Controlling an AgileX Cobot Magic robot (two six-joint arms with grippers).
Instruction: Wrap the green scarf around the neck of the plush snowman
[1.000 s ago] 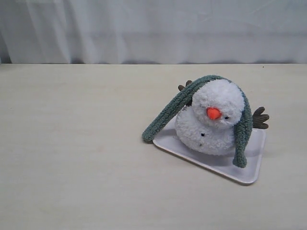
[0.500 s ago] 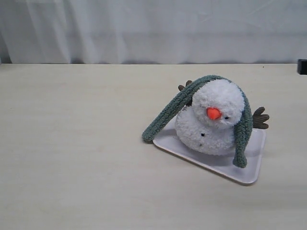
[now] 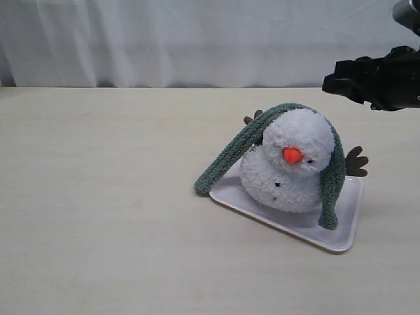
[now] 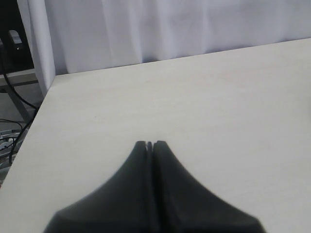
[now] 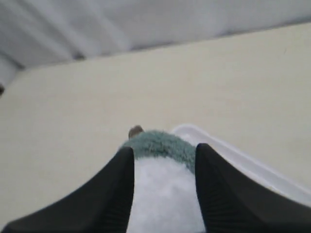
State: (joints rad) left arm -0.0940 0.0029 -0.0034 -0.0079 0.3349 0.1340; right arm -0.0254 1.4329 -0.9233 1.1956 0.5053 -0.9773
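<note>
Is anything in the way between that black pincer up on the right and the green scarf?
Nothing visible. The right pincer hangs in open air, up and to the right of the plush snowman, jaws apart. The green scarf lies draped over the snowman's head, uncovered.

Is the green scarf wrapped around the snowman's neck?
No, the green scarf lies draped over the top of the head of the plush snowman, its ends hanging down on either side.

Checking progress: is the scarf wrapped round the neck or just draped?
Draped: the green scarf lies over the plush snowman's head, one end hanging down each side.
</note>
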